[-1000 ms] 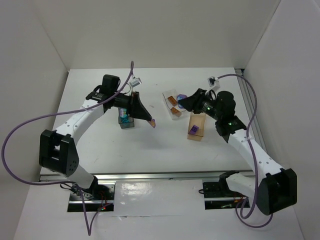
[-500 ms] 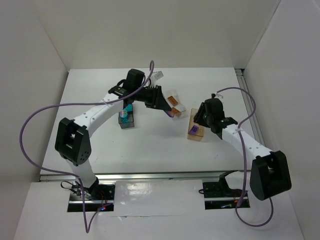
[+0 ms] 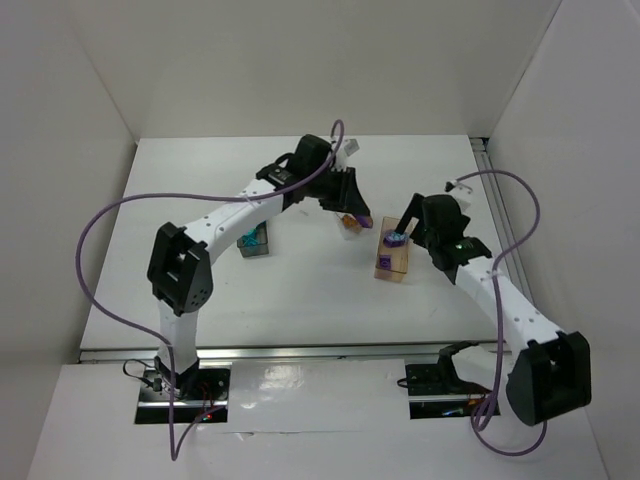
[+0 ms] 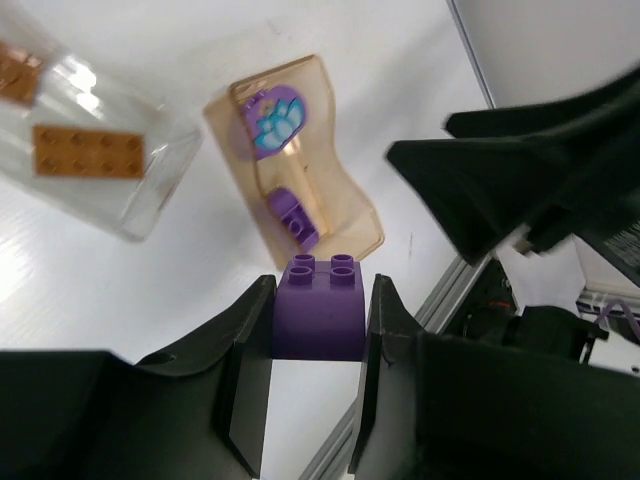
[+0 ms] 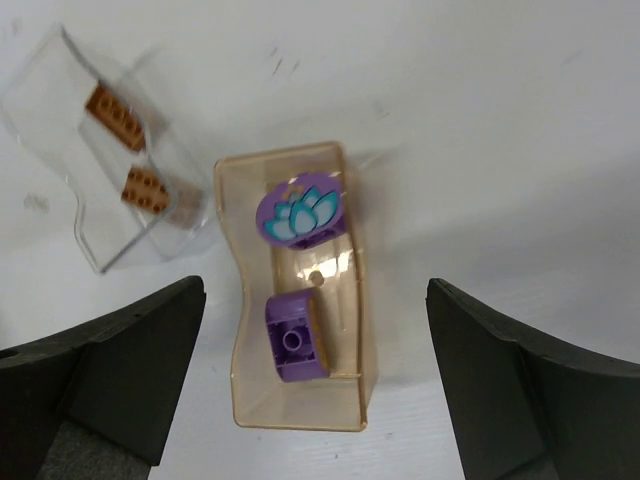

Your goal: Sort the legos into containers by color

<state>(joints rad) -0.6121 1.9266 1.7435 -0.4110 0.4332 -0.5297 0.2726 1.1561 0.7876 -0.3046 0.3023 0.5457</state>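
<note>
Desk (image 3: 300,290): it is carrying all three boxes, and both arms are reaching over it.
Left arm (image 3: 235,210): it is stretching far across so that its fingers are getting near the tan box.
Right arm (image 3: 490,285): it is hanging over the tan box, likely having just let go of the round purple piece there.
Left fingers (image 4: 250,350): they are squeezing a brick from both sides, closed just as far as the brick lets them.
Right fingers (image 5: 110,350): they are spread wide open and are holding nothing. The tan box is lying right between them, lower down.
Tan box (image 4: 345,200): it is sitting just ahead of the left fingers. It looks like the home for purple things.
Clear box (image 4: 150,200): it is sitting ahead and to the left of the left fingers, just beside the tan box.
Grey box (image 3: 252,243): it is sitting well behind the left fingers, partly under the left arm.
Held purple brick (image 4: 320,315): it is riding between the left fingers, studs facing forward. I think it is going into the tan box because the colors match.
Other purple brick (image 5: 292,338): it is lying inside the tan box, so that one is done.
Cyan brick (image 3: 250,238): it seems to be resting in the grey box.
Orange plates (image 5: 148,190): two are showing inside the clear box, so orange looks sorted.
Round purple piece (image 5: 298,215): it is showing at the far end of the tan box, with a flower on it.
</note>
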